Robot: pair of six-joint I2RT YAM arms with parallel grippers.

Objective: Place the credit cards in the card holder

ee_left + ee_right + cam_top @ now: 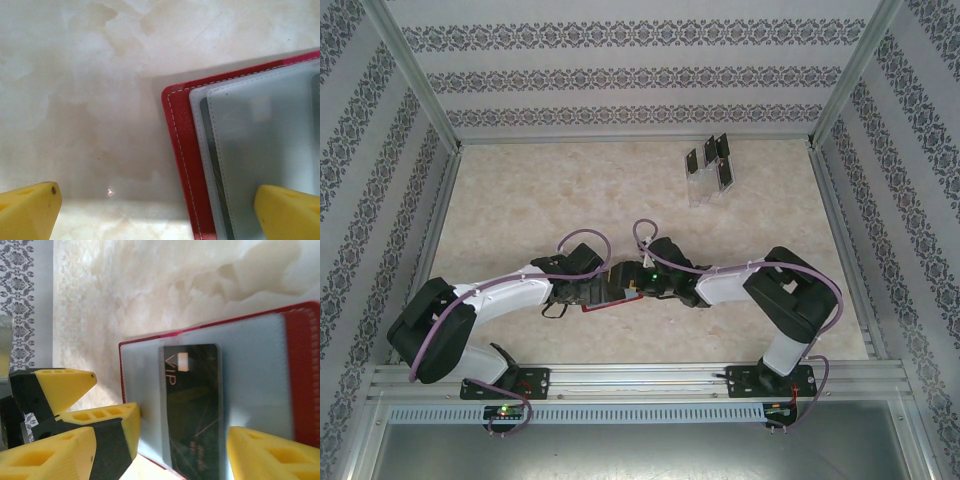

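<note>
The wallet is red with white stitching and frosted grey pocket panels. The card is black with gold "VIP" lettering and a pale chip. The counter is cream, marbled beige. The left claw and right claw are yellow. The walls carry grey floral stripes on white.

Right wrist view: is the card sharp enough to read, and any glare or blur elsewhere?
Right wrist: the credit card is slightly soft but its VIP lettering reads; the fingers are blurred. Left wrist: the card holder casts a soft shadow on the table, with one small glare spot. Top external: evenly lit.
</note>
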